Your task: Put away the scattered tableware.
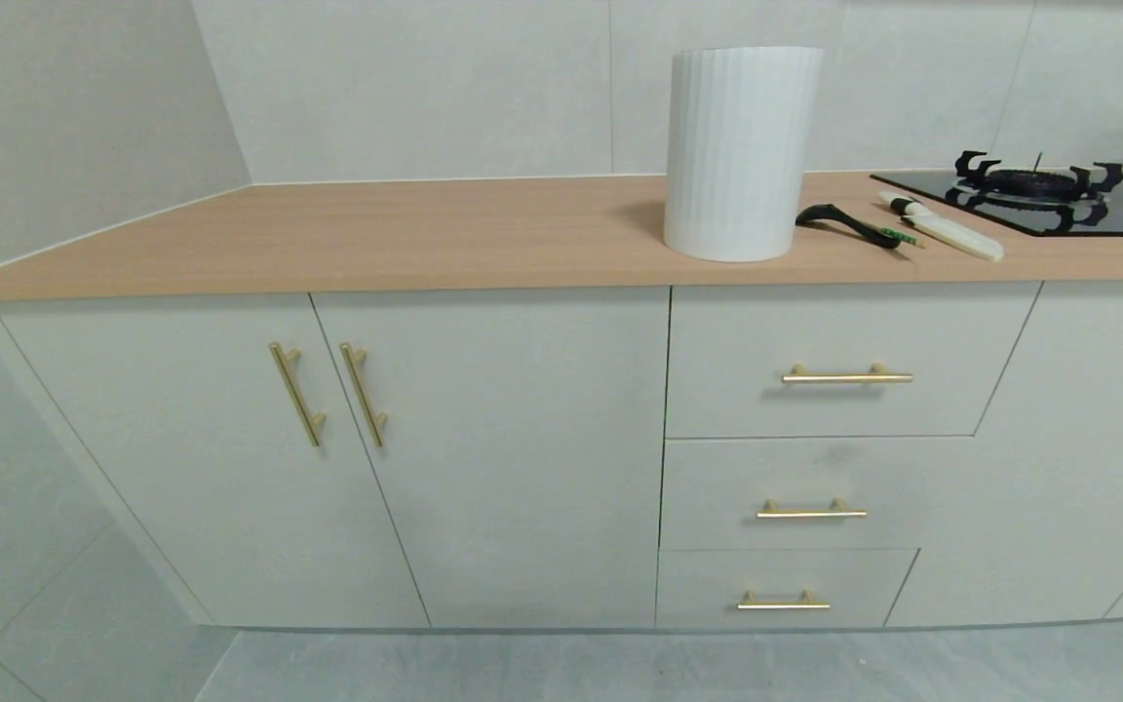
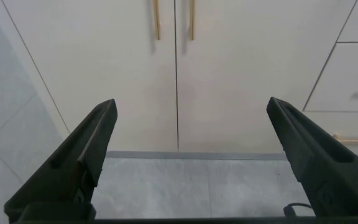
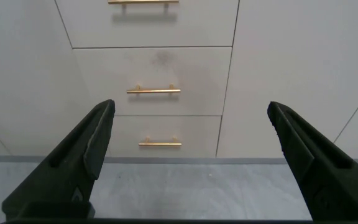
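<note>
Both claws hang low in front of the cabinets, each with its fingers spread wide apart and nothing between them. The left claw (image 2: pixel 190 109) faces the seam between the two cabinet doors (image 2: pixel 176 74), whose gold handles (image 2: pixel 156 18) sit above it, and the grey floor (image 2: pixel 185 186) lies just below it. The right claw (image 3: pixel 188 111) faces the stack of drawers (image 3: pixel 154 78), level with the middle and bottom gold bar handles (image 3: pixel 153 91).

The tableware is well above both claws, up on the wooden desk (image 1: pixel 425 234), and nearer the right claw's side than the left's. A black-handled utensil (image 1: pixel 844 222) lies flat with its head touching or just beside the foot of a tall white ribbed canister (image 1: pixel 742 156). A pale utensil (image 1: pixel 947 229) with a dark band near one end lies slantwise beside it, towards the black hob (image 1: pixel 1039 200). Between those two there is a thin green-marked piece (image 1: pixel 901 237) — too small to tell what it is, and any print on it cannot be read. The canister stands upright near the desk's front edge, straight above the top drawer (image 1: pixel 844 361), and so up and slightly to the left-claw side of where the right claw points. The desk top above the left claw's doors is bare wood.
</note>
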`<state>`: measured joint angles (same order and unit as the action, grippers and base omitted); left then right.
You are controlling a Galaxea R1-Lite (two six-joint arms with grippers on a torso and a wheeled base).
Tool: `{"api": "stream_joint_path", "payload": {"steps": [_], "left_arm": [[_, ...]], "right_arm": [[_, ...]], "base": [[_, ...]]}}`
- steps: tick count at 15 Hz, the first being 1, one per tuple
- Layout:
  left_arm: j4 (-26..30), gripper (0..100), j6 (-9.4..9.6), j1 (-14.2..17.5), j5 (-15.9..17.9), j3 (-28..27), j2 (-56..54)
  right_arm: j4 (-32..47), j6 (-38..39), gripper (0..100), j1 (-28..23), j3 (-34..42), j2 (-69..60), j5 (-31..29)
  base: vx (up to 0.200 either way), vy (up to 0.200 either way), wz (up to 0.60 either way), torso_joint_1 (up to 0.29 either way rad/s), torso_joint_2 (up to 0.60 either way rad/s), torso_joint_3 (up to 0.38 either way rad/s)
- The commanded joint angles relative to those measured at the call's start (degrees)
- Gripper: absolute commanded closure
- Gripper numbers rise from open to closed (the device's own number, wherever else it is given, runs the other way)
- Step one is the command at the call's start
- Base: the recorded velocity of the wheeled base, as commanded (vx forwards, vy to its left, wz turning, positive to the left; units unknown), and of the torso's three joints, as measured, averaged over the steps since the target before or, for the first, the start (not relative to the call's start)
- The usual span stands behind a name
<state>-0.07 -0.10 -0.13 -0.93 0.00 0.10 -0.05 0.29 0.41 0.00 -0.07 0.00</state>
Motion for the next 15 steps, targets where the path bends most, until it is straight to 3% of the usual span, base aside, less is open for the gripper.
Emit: {"api": "stream_joint_path", "payload": {"steps": [1, 7, 9, 12, 15], "left_arm": [[-0.01, 0, 0.01, -0.04, -0.04, 0.00, 0.08], [-0.01, 0, 0.01, -0.04, -0.04, 0.00, 0.08], [-0.01, 0, 0.01, -0.04, -0.04, 0.00, 0.08], [-0.01, 0, 0.01, -0.04, -0.04, 0.00, 0.08], [-0.01, 0, 0.01, -0.04, -0.04, 0.00, 0.08]], "right_arm": [[-0.04, -0.03, 0, -0.06, 0.00, 0.07, 0.00], [-0.13, -1.52, 0, -0.06, -0.09, 0.07, 0.26], [0.14, -0.03, 0, 0.20, -6.68, 1.66, 3.34], [0.05, 0.15, 0, 0.82, -7.03, 9.04, 4.31], [-0.30, 0.06, 0, 4.24, -8.88, 20.64, 8.88]], "base": [[0.000, 0.000, 0.00, 0.000, 0.00, 0.000], [0.000, 0.000, 0.00, 0.000, 0.00, 0.000], [0.000, 0.000, 0.00, 0.000, 0.00, 0.000], [0.000, 0.000, 0.00, 0.000, 0.00, 0.000], [0.000, 0.000, 0.00, 0.000, 0.00, 0.000]]}}
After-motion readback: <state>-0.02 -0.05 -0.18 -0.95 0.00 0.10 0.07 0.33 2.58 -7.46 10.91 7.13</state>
